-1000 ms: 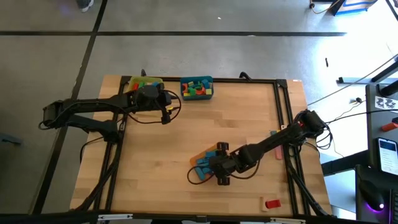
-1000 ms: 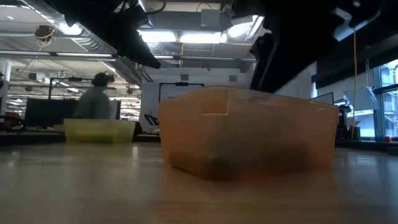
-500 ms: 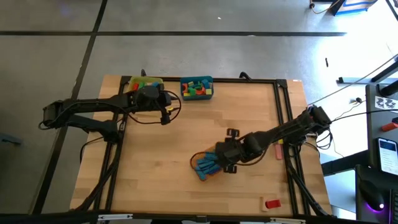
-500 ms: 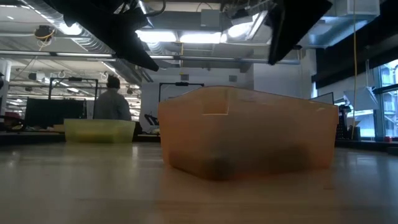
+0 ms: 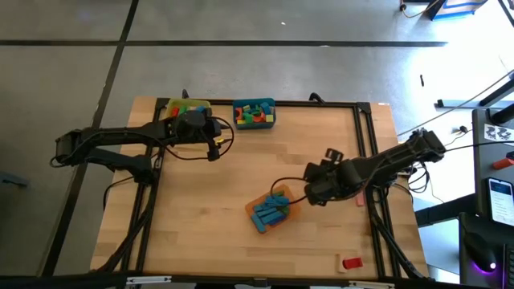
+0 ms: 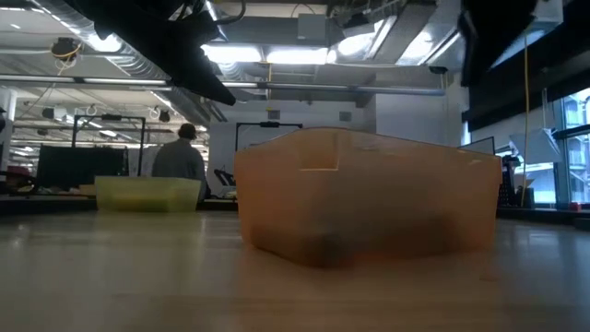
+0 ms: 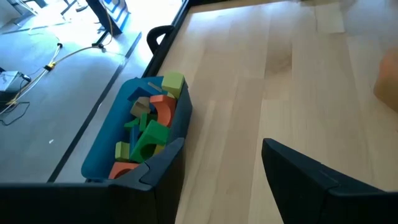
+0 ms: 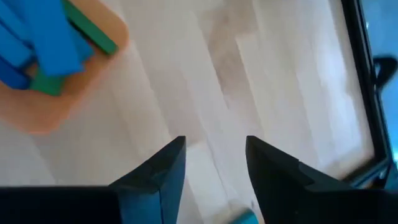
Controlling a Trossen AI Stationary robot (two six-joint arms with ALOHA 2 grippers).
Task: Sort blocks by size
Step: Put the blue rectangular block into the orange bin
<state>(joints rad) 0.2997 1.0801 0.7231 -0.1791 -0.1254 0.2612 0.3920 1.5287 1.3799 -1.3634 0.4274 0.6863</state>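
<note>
Blue and green blocks (image 5: 271, 213) piled in orange bin (image 5: 291, 207), both grippers' jaws apart, empty.

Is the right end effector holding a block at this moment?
No: in the right wrist view the right end effector has only bare table between its fingers.

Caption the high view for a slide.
Right gripper, empty, beside the orange bin of blue blocks; left gripper waits near the far bins.

An open-plan robotics lab: a wooden table (image 5: 209, 201) on a grey concrete floor (image 5: 241, 64), ceiling strip lights (image 6: 277, 55), exposed ducts, monitors (image 6: 78, 166), and a person (image 6: 180, 157) at distant desks.
</note>
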